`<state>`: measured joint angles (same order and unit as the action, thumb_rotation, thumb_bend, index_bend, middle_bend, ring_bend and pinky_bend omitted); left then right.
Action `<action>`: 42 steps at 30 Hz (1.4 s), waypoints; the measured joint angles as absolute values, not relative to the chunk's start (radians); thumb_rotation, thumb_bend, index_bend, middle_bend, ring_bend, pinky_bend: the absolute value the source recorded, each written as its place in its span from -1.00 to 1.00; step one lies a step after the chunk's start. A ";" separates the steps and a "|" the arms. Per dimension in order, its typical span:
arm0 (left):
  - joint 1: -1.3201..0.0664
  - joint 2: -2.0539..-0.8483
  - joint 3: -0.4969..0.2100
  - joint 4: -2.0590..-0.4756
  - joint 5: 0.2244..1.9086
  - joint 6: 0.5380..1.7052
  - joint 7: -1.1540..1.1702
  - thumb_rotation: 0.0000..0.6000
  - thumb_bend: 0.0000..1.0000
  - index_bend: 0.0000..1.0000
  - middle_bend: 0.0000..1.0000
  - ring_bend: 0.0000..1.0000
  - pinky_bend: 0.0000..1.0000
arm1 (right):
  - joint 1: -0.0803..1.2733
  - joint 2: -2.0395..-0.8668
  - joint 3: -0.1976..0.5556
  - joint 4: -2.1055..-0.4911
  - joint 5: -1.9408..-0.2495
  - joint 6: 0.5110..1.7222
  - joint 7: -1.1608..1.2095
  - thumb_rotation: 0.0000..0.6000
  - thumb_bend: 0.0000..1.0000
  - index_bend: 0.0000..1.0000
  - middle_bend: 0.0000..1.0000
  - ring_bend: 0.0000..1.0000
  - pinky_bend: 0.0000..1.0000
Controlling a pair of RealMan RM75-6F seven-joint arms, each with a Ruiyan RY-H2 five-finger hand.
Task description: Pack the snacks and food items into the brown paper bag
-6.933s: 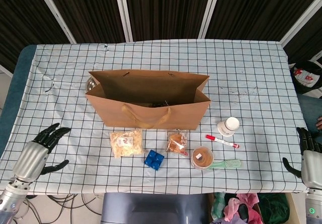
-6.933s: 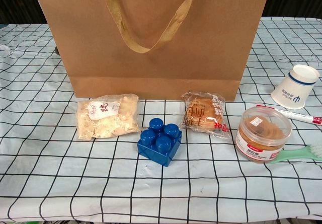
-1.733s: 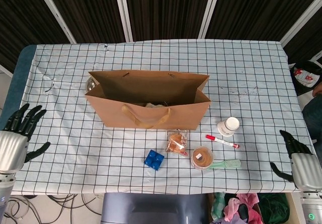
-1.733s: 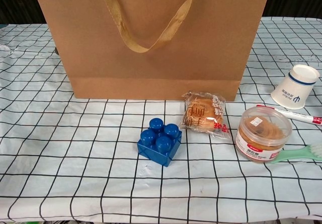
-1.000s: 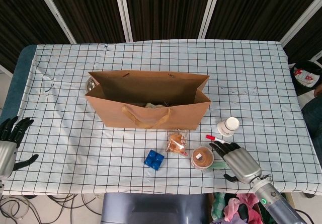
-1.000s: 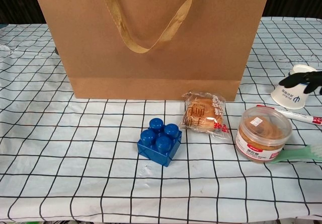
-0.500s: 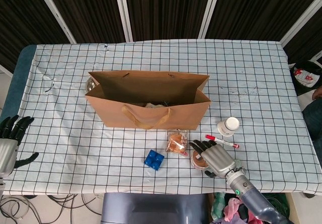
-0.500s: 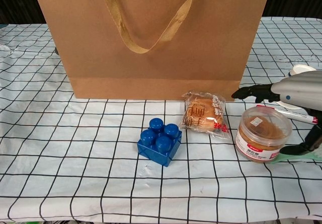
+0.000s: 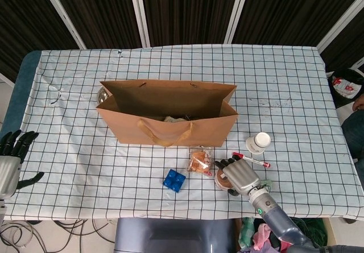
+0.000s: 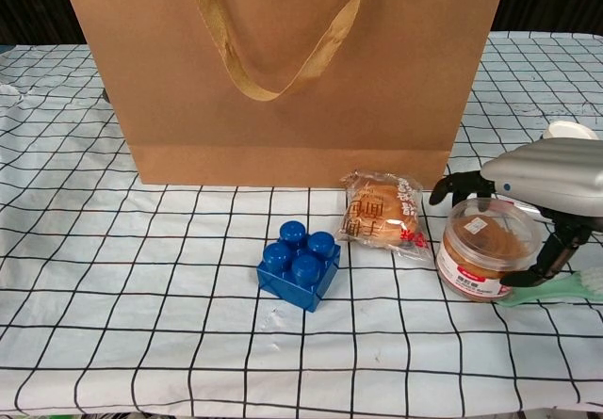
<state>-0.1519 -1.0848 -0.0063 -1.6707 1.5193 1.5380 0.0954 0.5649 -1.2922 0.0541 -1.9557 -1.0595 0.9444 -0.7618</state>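
One pale packet already lies in the brown paper bag (image 9: 168,116) — my right robot hand (image 10: 546,179) cups the clear round tub (image 10: 488,249), not yet gripped — the wrapped bun (image 10: 381,207) waits.

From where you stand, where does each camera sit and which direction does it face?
Head view: high, looking down on the checked tablecloth and open brown paper bag; shows left hand and right hand.
Chest view: well above the table, looking down at a slant, facing the bag's front; shows only the right hand over the round clear plastic jar.
Shared: bag, jar, right hand, blue toy brick, wrapped pastry.
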 measured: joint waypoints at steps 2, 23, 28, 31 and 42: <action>-0.151 -1.085 -0.008 -1.675 1.515 1.533 0.096 1.00 -0.85 -0.76 -0.78 -1.00 -0.95 | 0.567 -1.298 0.051 -1.955 -1.064 0.950 -0.757 1.00 -0.34 -0.31 -0.25 -0.17 -0.54; -0.139 -1.083 -0.023 -1.690 1.512 1.518 0.110 1.00 -0.85 -0.75 -0.78 -1.00 -0.95 | 0.350 -1.064 0.067 -2.086 -1.437 1.363 -0.260 1.00 -0.36 -0.23 -0.29 -0.16 -0.54; -0.134 -1.084 -0.025 -1.693 1.519 1.524 0.112 1.00 -0.85 -0.74 -0.78 -1.00 -0.95 | 0.243 -0.983 0.080 -2.082 -1.521 1.571 -0.106 1.00 -0.37 -0.22 -0.30 -0.16 -0.54; -0.133 -1.085 -0.026 -1.694 1.521 1.522 0.113 1.00 -0.85 -0.74 -0.78 -1.00 -0.95 | 0.208 -0.913 0.127 -2.082 -1.543 1.674 -0.015 1.00 -0.37 -0.22 -0.30 -0.16 -0.54; -0.136 -1.087 -0.034 -1.694 1.509 1.499 0.122 1.00 -0.85 -0.74 -0.78 -1.00 -0.95 | 0.341 -0.801 0.360 -2.154 -1.442 1.587 0.015 1.00 -0.37 -0.15 -0.25 -0.16 -0.54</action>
